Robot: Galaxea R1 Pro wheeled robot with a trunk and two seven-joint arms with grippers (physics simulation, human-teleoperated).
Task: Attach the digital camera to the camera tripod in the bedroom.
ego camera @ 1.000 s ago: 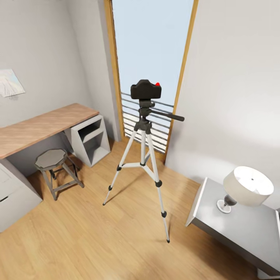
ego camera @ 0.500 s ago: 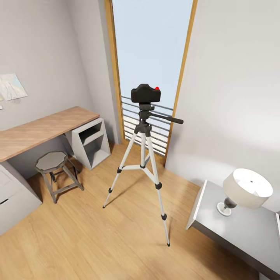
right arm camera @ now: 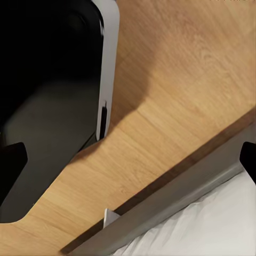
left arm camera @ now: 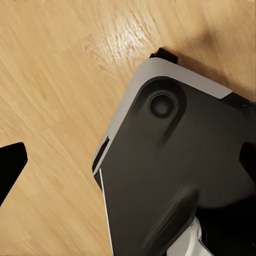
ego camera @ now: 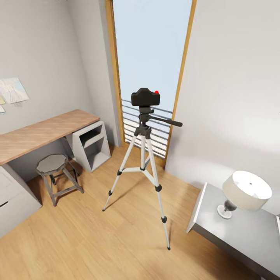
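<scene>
Atop the camera tripod [ego camera: 143,163], before the window [ego camera: 152,58], sits the digital camera [ego camera: 145,97]. Wrist views add floor [left arm camera: 58,96] and probably bed edge [right arm camera: 202,229]; both hands' states I cannot tell.

Tall wood-framed window [ego camera: 149,58] at far wall, grey horizontal railing bars [ego camera: 152,130] across lower part. Long wood-topped desk [ego camera: 42,130] along left wall, open grey shelf unit [ego camera: 92,144] under window-side end. Short grey octagonal-seat stool [ego camera: 54,175] on light wood floor [ego camera: 97,241] before desk. Paper sheets [ego camera: 13,90] pinned on wall above. Grey bedside table [ego camera: 237,229] at right, bearing white-shaded lamp [ego camera: 246,191].
</scene>
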